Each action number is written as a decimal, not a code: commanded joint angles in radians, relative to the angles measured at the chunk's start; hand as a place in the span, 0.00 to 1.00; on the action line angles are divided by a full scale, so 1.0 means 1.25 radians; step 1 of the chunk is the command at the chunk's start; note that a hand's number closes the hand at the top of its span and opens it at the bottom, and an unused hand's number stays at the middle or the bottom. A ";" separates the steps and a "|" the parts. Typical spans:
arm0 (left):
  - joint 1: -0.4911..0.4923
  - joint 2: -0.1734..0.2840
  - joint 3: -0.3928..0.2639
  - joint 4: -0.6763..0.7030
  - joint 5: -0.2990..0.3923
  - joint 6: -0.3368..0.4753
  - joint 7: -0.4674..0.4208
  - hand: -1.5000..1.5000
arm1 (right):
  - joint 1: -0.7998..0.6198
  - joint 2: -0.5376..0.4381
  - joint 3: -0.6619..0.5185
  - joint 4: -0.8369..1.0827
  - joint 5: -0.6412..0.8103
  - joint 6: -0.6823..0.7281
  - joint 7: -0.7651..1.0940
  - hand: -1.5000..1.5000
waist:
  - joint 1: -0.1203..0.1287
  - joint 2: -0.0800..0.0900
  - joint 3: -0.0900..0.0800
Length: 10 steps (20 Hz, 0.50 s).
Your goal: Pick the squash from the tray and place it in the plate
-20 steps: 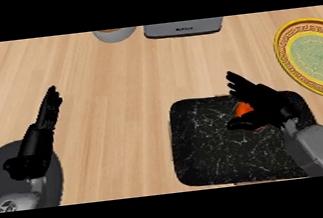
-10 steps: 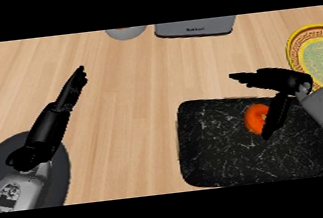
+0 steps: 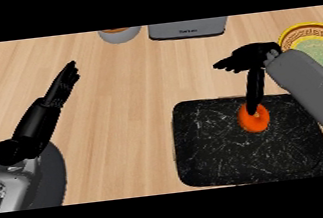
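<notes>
Risen above the tray (image 3: 222, 159), right robot hand (image 3: 252, 58) — fingers spread — touches squash (image 3: 254, 118) with one finger.

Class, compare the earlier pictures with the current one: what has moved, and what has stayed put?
The right hand has lifted off the squash, one of its fingers still reaching down to it. The left hand stretched further forward. The squash stays on the tray; the plate holds nothing.

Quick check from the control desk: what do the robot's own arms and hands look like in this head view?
Both forearms are smooth grey casings. The left robot hand is black with slim fingers on a black wrist section, and its forearm carries small dark markings. The right robot hand is black too, on a plain boxy grey forearm. No cables show.
</notes>
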 commanded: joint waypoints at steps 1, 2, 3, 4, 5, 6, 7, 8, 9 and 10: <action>0.011 -0.012 -0.008 -0.039 -0.010 0.011 0.034 0.50 | -0.088 0.026 -0.035 0.136 -0.041 0.126 0.087 0.00 | -0.005 -0.003 0.000; -0.008 0.000 0.009 -0.042 0.001 -0.001 0.046 0.50 | -0.076 0.028 -0.025 0.154 -0.025 0.145 0.065 0.00 | -0.007 -0.002 0.000; 0.021 -0.002 0.003 -0.043 -0.009 0.001 0.032 0.50 | -0.096 0.032 -0.025 0.168 -0.030 0.180 0.084 0.00 | -0.007 -0.003 0.000; -0.006 -0.016 0.008 0.001 0.002 -0.006 0.025 0.50 | -0.107 0.083 -0.033 0.183 -0.055 0.171 0.146 0.00 | -0.017 -0.004 -0.001; 0.041 -0.012 -0.008 -0.056 -0.015 0.004 0.025 0.50 | -0.130 0.048 -0.043 0.210 -0.067 0.232 0.146 0.00 | -0.008 -0.005 0.000; -0.001 0.005 0.019 -0.035 0.006 -0.015 0.046 0.50 | -0.137 0.056 -0.028 0.246 -0.045 0.238 0.130 0.00 | -0.002 0.001 0.000; 0.005 -0.019 -0.003 -0.066 -0.004 0.004 0.072 0.50 | -0.163 0.038 -0.031 0.260 -0.035 0.258 0.122 0.00 | -0.003 0.000 0.000; -0.024 -0.004 0.024 -0.021 0.003 -0.015 0.042 0.50 | -0.185 0.053 -0.019 0.258 -0.022 0.265 0.137 0.00 | -0.008 0.001 0.000; 0.019 -0.003 0.004 -0.103 -0.003 -0.002 0.082 0.50 | -0.180 0.007 -0.008 0.271 0.004 0.280 0.101 0.00 | 0.006 0.001 0.001; 0.000 -0.017 0.008 -0.051 -0.010 -0.002 0.061 0.50 | -0.213 0.018 -0.014 0.285 0.000 0.293 0.129 0.00 | -0.007 0.000 0.000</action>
